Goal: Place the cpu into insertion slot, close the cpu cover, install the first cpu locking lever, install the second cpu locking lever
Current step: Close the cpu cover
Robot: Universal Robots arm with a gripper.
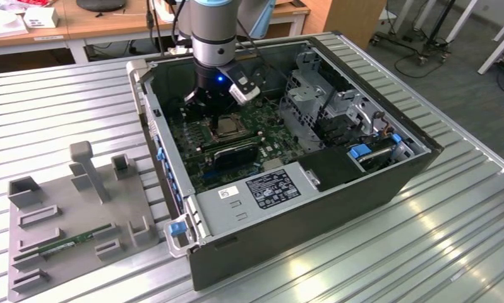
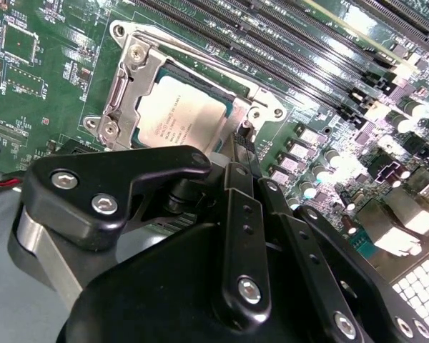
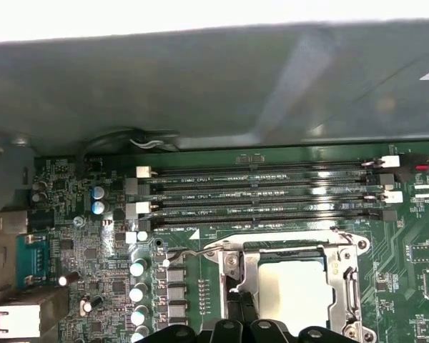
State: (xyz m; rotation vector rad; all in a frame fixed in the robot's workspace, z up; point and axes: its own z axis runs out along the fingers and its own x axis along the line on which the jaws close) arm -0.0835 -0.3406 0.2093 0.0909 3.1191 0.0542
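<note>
Arm reaches down into the open computer case (image 1: 345,208), which lies on its side on the ribbed metal table (image 1: 58,107). The insertion slot (image 2: 100,127) sits on the green board (image 2: 43,86) and is the reference for all positions below. The cpu (image 2: 180,118) is seated in the slot, silvery face up and lying flat. The cpu cover (image 2: 129,86) is down over the slot, and its frame borders the cpu on all sides that show; the cpu face appears through the cut-out in both wrist views. The gripper (image 2: 236,146) is directly over one edge of the slot, at the rim of the cover and just off the cpu face. Its fingers (image 3: 234,314) are drawn together, the tips meeting with no clear gap. Whether they pinch anything thin there, cannot tell. In the first wrist view a thin wire lever (image 3: 184,254) angles out from a corner of the slot toward a row of silver capacitors (image 3: 137,282) beside it. The long black memory slots (image 3: 264,193) run parallel along the far side of the slot from the gripper, close to the cover's edge. Well apart from the slot, outside the case, a grey fixture tray (image 1: 67,208) rests on the table with a green memory stick (image 1: 67,245) lying in it.
</note>
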